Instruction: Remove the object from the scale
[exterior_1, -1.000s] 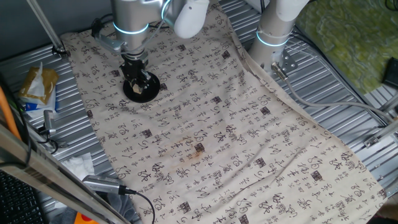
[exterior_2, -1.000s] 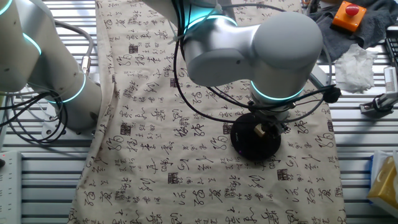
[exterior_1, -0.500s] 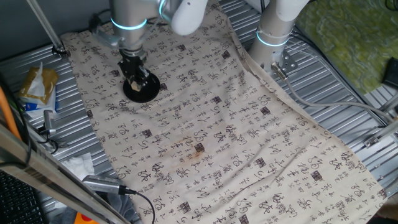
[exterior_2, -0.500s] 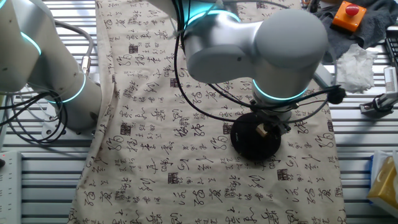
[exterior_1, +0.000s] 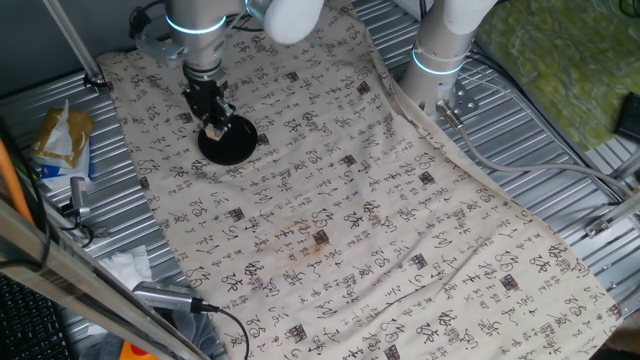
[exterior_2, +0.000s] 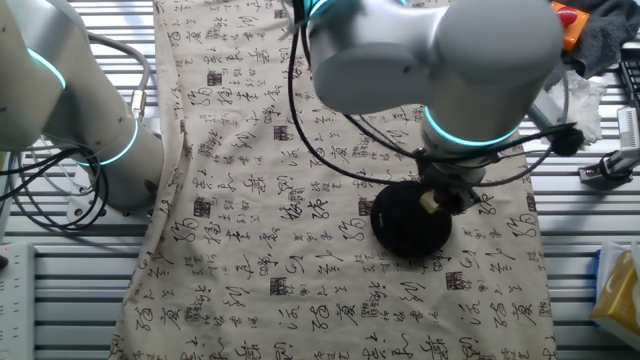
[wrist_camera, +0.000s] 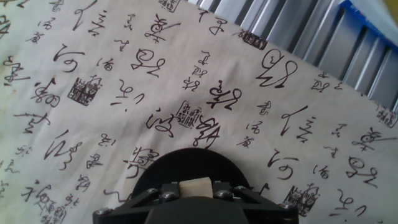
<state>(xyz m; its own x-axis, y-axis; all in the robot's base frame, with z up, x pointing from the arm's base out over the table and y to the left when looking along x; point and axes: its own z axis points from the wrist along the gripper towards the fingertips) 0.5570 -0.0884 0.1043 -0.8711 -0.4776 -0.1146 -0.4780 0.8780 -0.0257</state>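
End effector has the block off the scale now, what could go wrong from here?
The end effector pinches the small block only at its fingertips, so it could slip out and fall back onto the scale, which is right beneath it. The printed cloth is wrinkled, so the block may tip or roll if set down on a fold.

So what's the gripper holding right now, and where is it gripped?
The gripper holds the small tan block, pinched on two opposite sides, above the black scale.

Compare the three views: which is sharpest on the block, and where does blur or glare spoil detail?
Hand view: wooden block large and crisp, end effector cropped at the bottom. One fixed view: block tiny, foreground bars blurred. Other fixed view: black scale clear, arm shell glossy with highlights.
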